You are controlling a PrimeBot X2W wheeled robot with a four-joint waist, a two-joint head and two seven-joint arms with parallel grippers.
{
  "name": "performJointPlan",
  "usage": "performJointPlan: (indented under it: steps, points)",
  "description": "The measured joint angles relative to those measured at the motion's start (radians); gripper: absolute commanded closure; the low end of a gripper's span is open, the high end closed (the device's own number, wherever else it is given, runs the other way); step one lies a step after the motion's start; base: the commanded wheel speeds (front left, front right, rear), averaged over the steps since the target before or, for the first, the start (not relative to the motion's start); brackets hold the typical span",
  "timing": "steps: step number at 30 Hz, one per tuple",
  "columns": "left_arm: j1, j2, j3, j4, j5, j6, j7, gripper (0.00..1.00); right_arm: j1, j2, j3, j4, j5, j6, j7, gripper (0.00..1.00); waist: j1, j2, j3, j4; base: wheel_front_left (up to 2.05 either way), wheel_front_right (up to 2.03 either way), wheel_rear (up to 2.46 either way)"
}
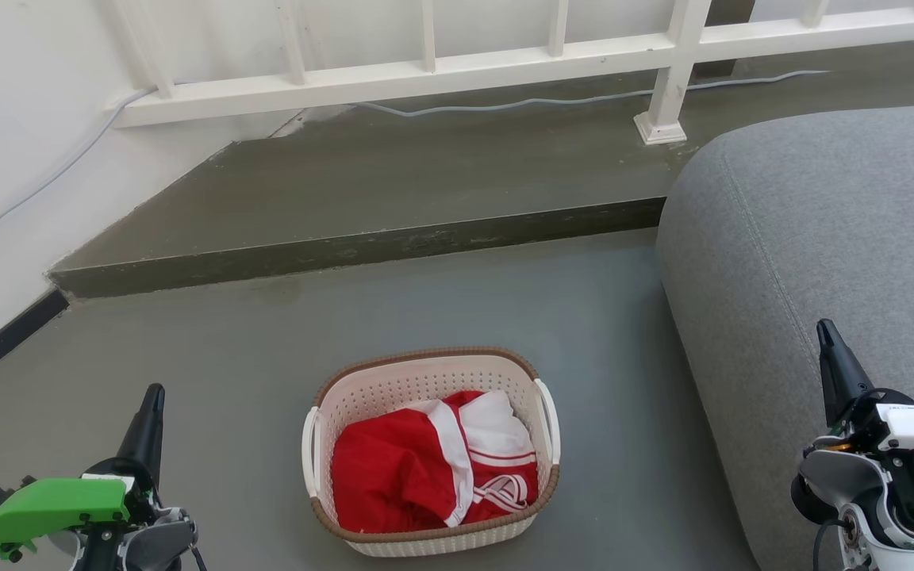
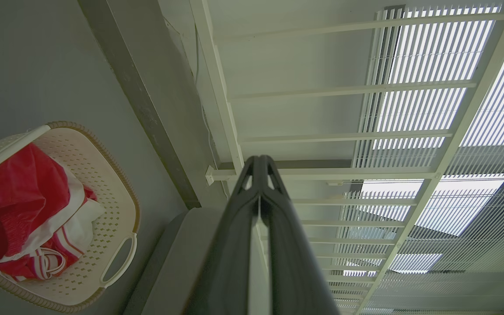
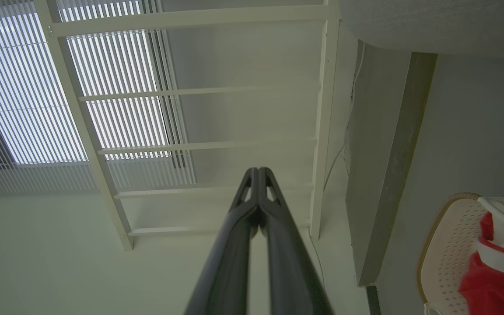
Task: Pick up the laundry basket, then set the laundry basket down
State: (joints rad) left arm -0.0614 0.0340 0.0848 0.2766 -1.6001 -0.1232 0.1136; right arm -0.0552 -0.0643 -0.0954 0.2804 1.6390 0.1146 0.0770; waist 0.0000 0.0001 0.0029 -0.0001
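Observation:
The laundry basket [image 1: 393, 392] stands on the grey floor at the bottom centre of the head view, cream-white and perforated, with a brown rim and white loop handles on both sides. Red and white clothing [image 1: 433, 468] lies inside it. My left gripper [image 1: 154, 396] is to the basket's left, fingers together, holding nothing and apart from it. My right gripper [image 1: 824, 329] is to its right, over the sofa's edge, also shut and empty. The basket [image 2: 112, 205] sits at the left of the left wrist view, beside the closed left gripper [image 2: 259, 159]. The basket [image 3: 446, 245] also shows at the lower right of the right wrist view, right of the closed right gripper [image 3: 257, 171].
A grey sofa [image 1: 822, 230] fills the right side, close to the basket. A raised concrete step [image 1: 362, 246] crosses behind the basket, with a white railing [image 1: 441, 67] and a grey cable [image 1: 505, 103] on it. A white wall [image 1: 21, 143] stands at the left.

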Motion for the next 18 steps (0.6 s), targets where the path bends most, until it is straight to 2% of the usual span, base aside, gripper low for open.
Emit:
performJointPlan:
  steps: [18]
  points:
    - [0.000, 0.000, 0.000, 0.000, 0.000, 0.000, 0.000, 1.00, 0.000, 0.001, -0.001, 0.000, 0.000, 0.000, 0.000, 1.00, 0.0000, 0.0000, 0.000, 0.000, 0.00, 0.00, 0.00]
